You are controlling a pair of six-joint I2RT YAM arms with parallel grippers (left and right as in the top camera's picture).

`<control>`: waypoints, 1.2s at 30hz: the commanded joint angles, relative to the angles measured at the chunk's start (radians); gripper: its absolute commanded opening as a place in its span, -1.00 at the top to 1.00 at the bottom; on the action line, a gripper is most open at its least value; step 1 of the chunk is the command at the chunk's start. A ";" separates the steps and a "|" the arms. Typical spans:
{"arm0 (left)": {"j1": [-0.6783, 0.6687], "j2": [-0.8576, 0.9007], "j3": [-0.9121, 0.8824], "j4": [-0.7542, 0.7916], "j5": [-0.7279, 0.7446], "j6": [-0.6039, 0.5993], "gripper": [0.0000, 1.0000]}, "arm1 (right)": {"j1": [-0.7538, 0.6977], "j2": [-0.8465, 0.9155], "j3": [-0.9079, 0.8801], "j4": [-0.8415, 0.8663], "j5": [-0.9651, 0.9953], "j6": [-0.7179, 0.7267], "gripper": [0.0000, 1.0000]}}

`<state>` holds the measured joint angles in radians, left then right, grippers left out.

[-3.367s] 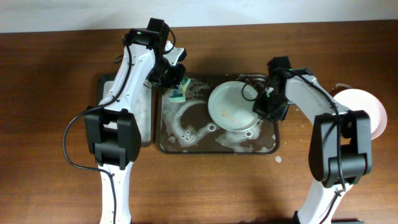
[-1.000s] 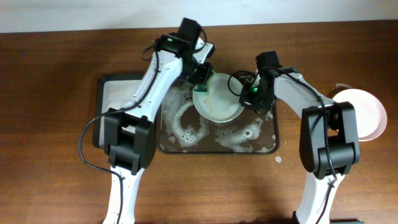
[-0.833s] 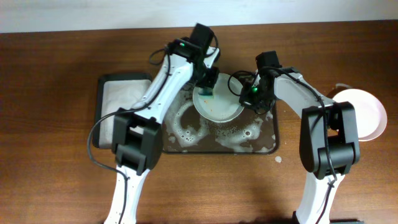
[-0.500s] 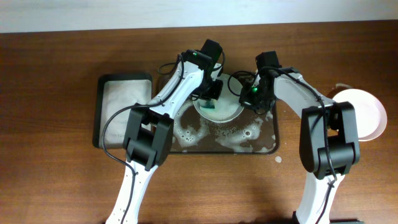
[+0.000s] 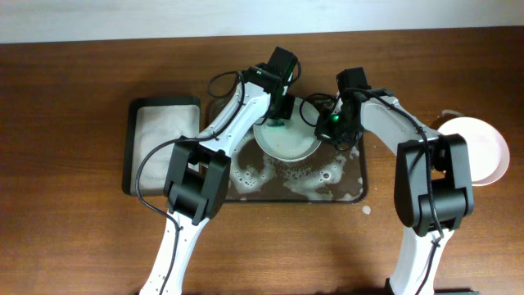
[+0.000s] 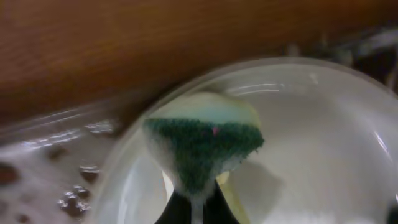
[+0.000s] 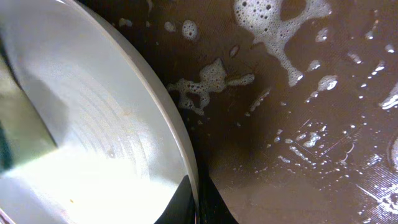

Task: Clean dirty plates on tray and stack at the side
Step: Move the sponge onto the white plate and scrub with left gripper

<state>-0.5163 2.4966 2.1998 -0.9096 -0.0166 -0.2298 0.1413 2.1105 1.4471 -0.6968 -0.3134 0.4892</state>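
Observation:
A pale mint plate [image 5: 286, 139] sits tilted over the far part of the dark foamy tray [image 5: 246, 195]. My right gripper [image 5: 326, 124] is shut on the plate's right rim [image 7: 180, 149], one finger on each side. My left gripper [image 5: 278, 120] is shut on a green and yellow sponge [image 6: 202, 142] and holds it against the plate's inner face [image 6: 323, 149] near the far rim. A pinkish white plate [image 5: 479, 147] lies on the table at the far right. A small orange-brown food speck is on the mint plate's inner face.
A narrower dark tray with a pale lining [image 5: 160, 143] lies left of the foamy tray. Foam patches [image 5: 246, 168] cover the big tray's floor, and they also show in the right wrist view [image 7: 273, 25]. A small white speck [image 5: 367, 211] lies on the wooden table.
My left gripper brought the sponge from the tray's far left corner onto the mint plate, then slid it toward the plate's far rim. My right gripper keeps hold of the rim.

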 commanded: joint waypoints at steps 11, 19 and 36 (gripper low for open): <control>0.003 0.021 0.000 -0.272 0.303 -0.016 1.00 | 0.019 0.023 -0.035 -0.012 0.036 -0.005 0.92; -0.043 0.023 0.000 -0.147 0.325 -0.017 0.99 | 0.019 0.023 -0.035 -0.013 0.036 -0.006 0.92; 0.035 0.024 0.000 -0.228 -0.128 -0.017 0.99 | 0.022 0.022 -0.035 -0.029 0.017 -0.023 0.92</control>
<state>-0.5098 2.4969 2.2028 -1.0805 -0.0818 -0.2363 0.1471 2.1105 1.4471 -0.6983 -0.3161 0.4892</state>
